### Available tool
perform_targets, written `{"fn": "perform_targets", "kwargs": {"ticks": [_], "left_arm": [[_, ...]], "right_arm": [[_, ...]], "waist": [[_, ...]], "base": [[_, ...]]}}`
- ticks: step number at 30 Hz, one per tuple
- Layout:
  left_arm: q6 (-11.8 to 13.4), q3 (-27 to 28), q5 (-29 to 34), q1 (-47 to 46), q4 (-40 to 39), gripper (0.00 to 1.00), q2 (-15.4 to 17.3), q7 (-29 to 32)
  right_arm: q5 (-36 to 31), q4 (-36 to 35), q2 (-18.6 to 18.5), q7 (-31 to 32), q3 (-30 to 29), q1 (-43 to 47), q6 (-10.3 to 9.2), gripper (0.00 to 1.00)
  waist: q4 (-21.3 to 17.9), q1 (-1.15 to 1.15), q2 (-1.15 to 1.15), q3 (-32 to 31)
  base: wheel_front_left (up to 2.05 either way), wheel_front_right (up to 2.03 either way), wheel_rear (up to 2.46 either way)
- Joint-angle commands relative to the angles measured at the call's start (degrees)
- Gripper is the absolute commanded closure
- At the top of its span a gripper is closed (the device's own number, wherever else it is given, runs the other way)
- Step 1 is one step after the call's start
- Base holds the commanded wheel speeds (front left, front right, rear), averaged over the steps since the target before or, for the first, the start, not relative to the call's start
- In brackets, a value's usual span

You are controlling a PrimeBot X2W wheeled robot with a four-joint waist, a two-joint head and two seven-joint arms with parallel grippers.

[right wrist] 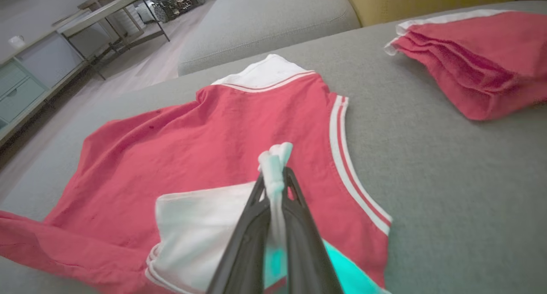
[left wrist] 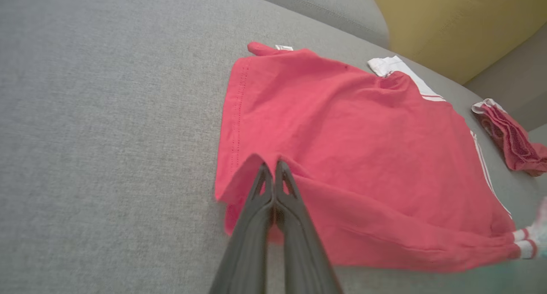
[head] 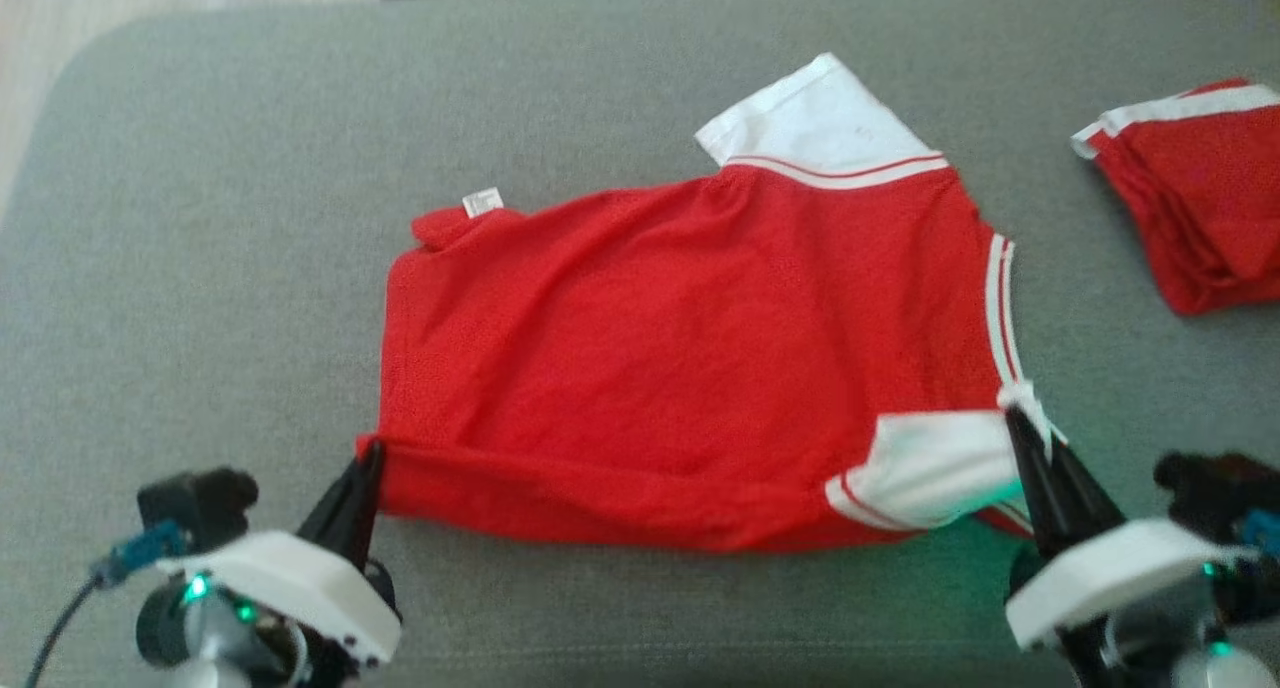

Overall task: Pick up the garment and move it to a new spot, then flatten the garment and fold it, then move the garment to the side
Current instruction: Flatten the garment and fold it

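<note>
The red garment (head: 690,358) lies spread on a grey cushion (head: 200,268), roughly in the middle of it, with its neck band toward the robot's right and its hem toward the left. One white sleeve (head: 815,118) sticks out on the far side, and the near sleeve (head: 930,468) is folded back over the red body. A small white label (head: 483,201) shows at the far hem corner.

The left gripper (head: 368,458) has its two dark fingers pressed together on the near hem corner, and the cloth rises in a small peak at their tips (the left wrist view shows this best). The right gripper (head: 1018,418) is clamped on the edge of the near sleeve, a bunch of white fabric standing up between its fingers. The near edge of the garment runs between the two grippers.

A folded red garment (head: 1200,198) rests on the same cushion, well apart, at the robot's far right.

The left wrist view adds a yellow cushion (left wrist: 448,24) behind the grey one. The right wrist view takes in a second grey cushion (right wrist: 265,20), a pale wooden floor (right wrist: 141,67), a metal-framed table (right wrist: 107,12) and a cabinet (right wrist: 25,89) whose drawers are shut, their contents hidden. It also catches a green glow (right wrist: 342,272) on the cloth under the right fingers.
</note>
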Motion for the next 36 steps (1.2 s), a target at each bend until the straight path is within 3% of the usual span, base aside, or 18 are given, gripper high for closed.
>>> {"fn": "perform_targets", "kwargs": {"ticks": [1, 13, 14, 15, 16, 17, 23, 30, 36], "left_arm": [[-0.57, 2.50, -0.47, -3.64, -0.71, 1.00, 1.57, 0.26], [-4.10, 2.27, -3.37, -10.69, 8.79, 1.00, 0.36, 1.52], [-5.04, 2.01, -3.61, -11.44, 10.21, 0.74, -0.04, 0.91], [-5.47, 1.93, -3.82, -11.72, 10.85, 0.25, -0.37, 0.54], [-5.84, 1.78, -3.72, -12.03, 11.41, 0.00, -0.57, 0.01], [-6.15, 1.72, -3.63, -12.31, 11.83, 0.00, -0.89, -0.75], [-6.36, 2.18, -1.05, -12.63, 13.11, 0.00, -1.84, -7.71], [-2.20, 3.83, 6.23, -10.89, 10.42, 0.00, -3.01, -18.66], [0.00, 6.33, 14.79, -6.79, 5.50, 0.00, -4.25, -20.11]], "right_arm": [[-0.51, -0.76, -0.61, -1.11, 1.45, -3.33, -0.04, 1.00], [-3.43, 10.61, -1.46, -7.25, 1.53, -14.59, -0.04, 1.00], [-3.66, 12.29, -1.55, -8.51, 1.49, -15.54, -0.04, 1.00], [-3.78, 13.09, -1.58, -9.12, 1.42, -15.88, -0.04, 0.95], [-3.44, 13.81, -1.54, -9.71, 1.26, -16.16, -0.04, 0.60], [-3.52, 14.36, -1.51, -10.47, 1.02, -16.41, -0.04, 0.00], [-3.96, 15.15, -1.52, -15.70, 1.46, -16.80, -0.04, 0.00], [-10.14, 9.92, -1.73, -24.47, 1.75, -14.38, -0.04, 0.00], [-14.50, 5.81, -1.28, -27.84, 2.56, -10.56, -0.04, 0.00]], "waist": [[0.46, 0.00, 0.00, 1.97], [0.86, 0.00, 0.00, 6.31], [0.88, 0.00, 0.00, 6.53], [0.88, 0.00, 0.00, 6.58], [0.88, 0.00, 0.00, 6.59], [0.87, 0.00, 0.00, 6.55], [0.55, 0.00, 0.00, 5.38], [0.41, 0.00, 0.00, 2.63], [0.20, 0.00, 0.00, -0.23]], "base": [[0.00, 0.00, 0.00], [0.00, 0.00, 0.00], [0.00, 0.00, 0.00], [0.00, 0.00, 0.00], [0.00, 0.00, 0.00], [0.00, 0.00, 0.00], [0.00, 0.00, 0.00], [0.00, 0.00, 0.00], [0.00, 0.00, 0.00]]}}
